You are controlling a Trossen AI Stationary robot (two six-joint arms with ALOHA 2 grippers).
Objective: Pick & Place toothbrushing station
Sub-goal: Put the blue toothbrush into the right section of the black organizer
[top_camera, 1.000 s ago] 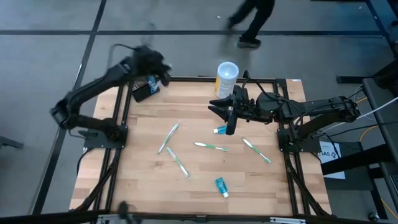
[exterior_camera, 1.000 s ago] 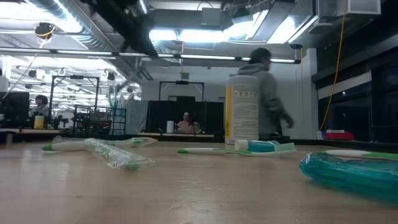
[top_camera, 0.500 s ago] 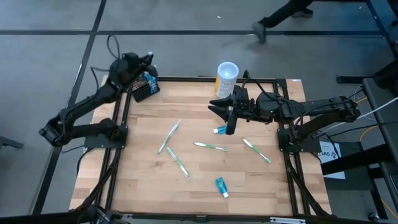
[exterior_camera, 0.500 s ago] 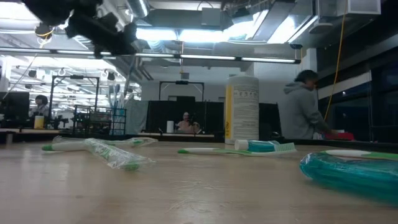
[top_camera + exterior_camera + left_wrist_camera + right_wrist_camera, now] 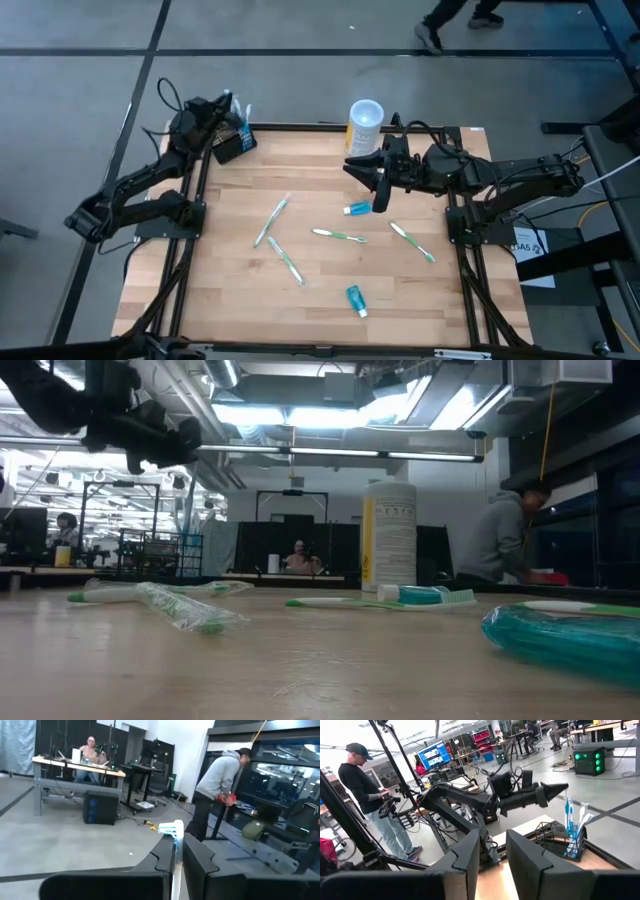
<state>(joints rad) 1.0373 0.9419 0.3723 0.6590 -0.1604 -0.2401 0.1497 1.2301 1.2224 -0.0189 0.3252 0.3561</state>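
Swinging back from earlier, the left gripper (image 5: 232, 113), clamped on a toothbrush (image 5: 172, 831), hovers over the station (image 5: 230, 146) at the table's (image 5: 310, 290) far-left corner, apparently for insertion. Right gripper (image 5: 381, 197) waits mid-table, narrowly parted, empty.

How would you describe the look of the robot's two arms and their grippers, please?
Both arms are dark, nearly black, built of slim jointed links with black cables looped loosely along them. The left gripper and the right gripper each end in two flat, dark fingers with squared, angular tips. No markings are legible on them.
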